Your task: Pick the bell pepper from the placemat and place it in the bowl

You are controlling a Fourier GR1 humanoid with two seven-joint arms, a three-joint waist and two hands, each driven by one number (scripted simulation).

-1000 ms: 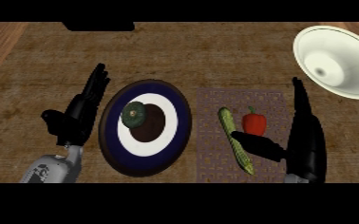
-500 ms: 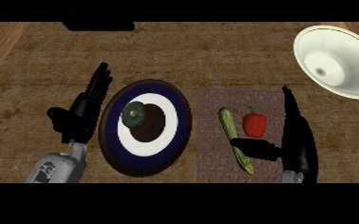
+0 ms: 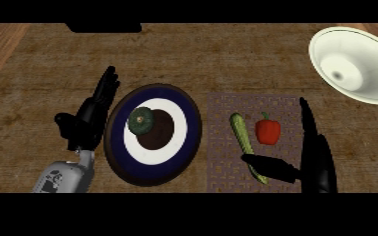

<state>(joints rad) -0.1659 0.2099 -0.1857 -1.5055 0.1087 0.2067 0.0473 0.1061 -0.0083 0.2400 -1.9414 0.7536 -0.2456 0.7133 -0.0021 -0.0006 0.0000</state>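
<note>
A red pepper [image 3: 268,131] lies on a placemat [image 3: 221,105], just right of a cucumber [image 3: 244,140]. The right hand [image 3: 314,155] stands just right of the pepper, fingers straight, thumb spread below it, holding nothing, apparently set to close around it. The white bowl [image 3: 347,62] waits well beyond the pepper, upper right. The left hand [image 3: 88,115] rests open beside a blue plate [image 3: 118,135], far left of the pepper.

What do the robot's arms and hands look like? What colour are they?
Both hands are black, with long thin fingers and a thumb. The left hand sits on a grey forearm that looks rounded and shiny, with small dark marks on it. The right hand is black too; its forearm hardly shows here.
</note>
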